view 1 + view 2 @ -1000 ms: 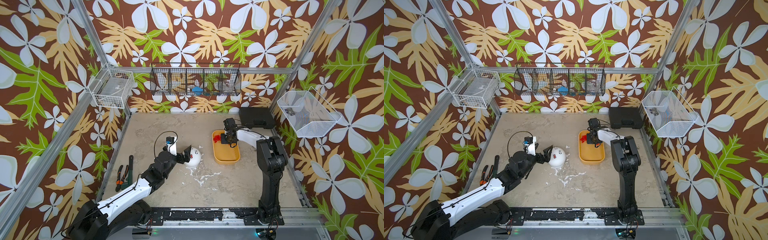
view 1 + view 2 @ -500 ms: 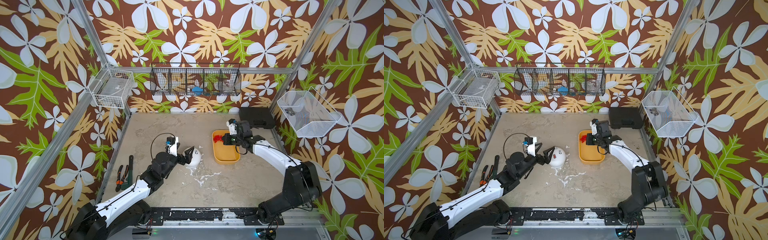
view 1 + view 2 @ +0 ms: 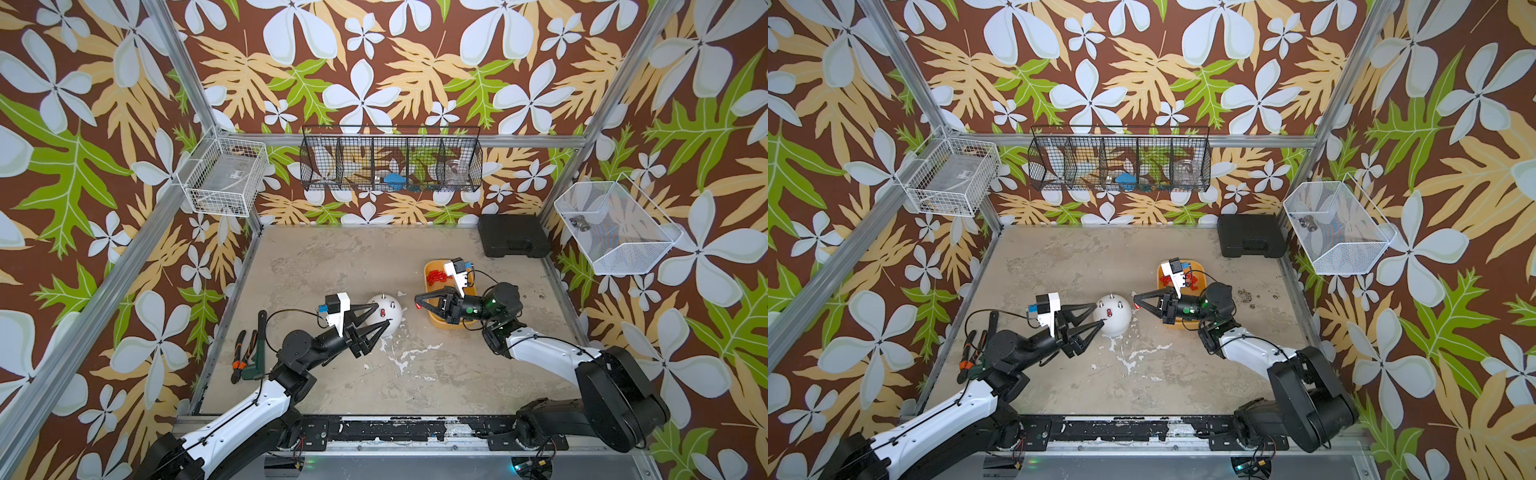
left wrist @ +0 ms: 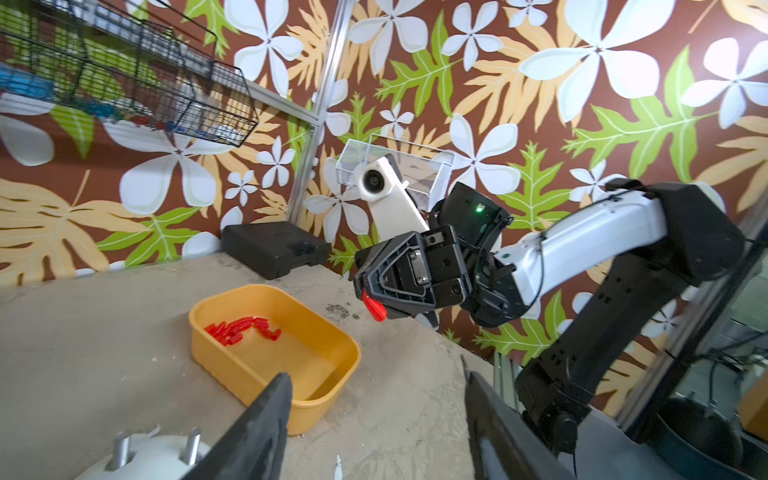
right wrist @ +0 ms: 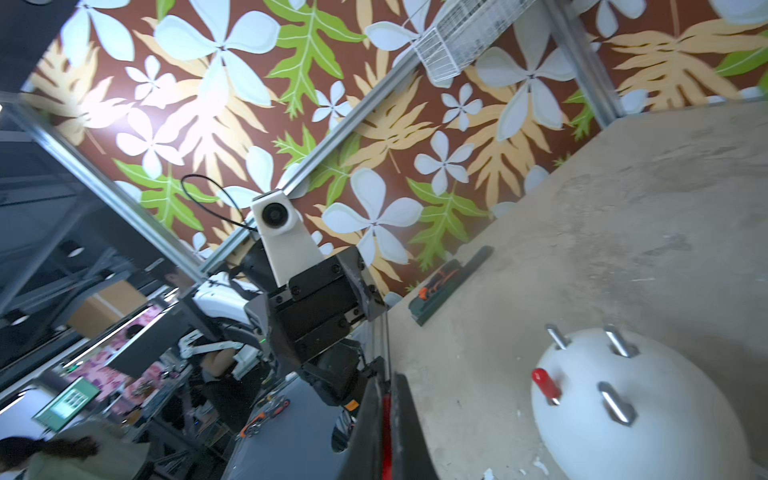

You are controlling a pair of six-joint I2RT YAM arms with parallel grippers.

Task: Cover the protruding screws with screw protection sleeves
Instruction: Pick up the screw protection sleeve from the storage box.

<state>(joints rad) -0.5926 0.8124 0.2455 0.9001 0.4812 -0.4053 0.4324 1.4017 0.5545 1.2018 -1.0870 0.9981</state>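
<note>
Right claw (image 3: pixel 419 303): clenched on a red sleeve (image 4: pixel 373 306), just beside the dome (image 3: pixel 388 312).
Left claw (image 3: pixel 381 319): parted, straddling the dome's side.
Screws (image 5: pixel 616 403): one capped.

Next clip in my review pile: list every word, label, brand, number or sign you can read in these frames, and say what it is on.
None can be read.
White wire basket: a pale label-like sheet lies inside, its print too small to read.
Monitor beyond the cell, in the right wrist view: a green screen with marks too blurred to read.
Black case, yellow tray, white dome and both arms: no lettering visible.
</note>
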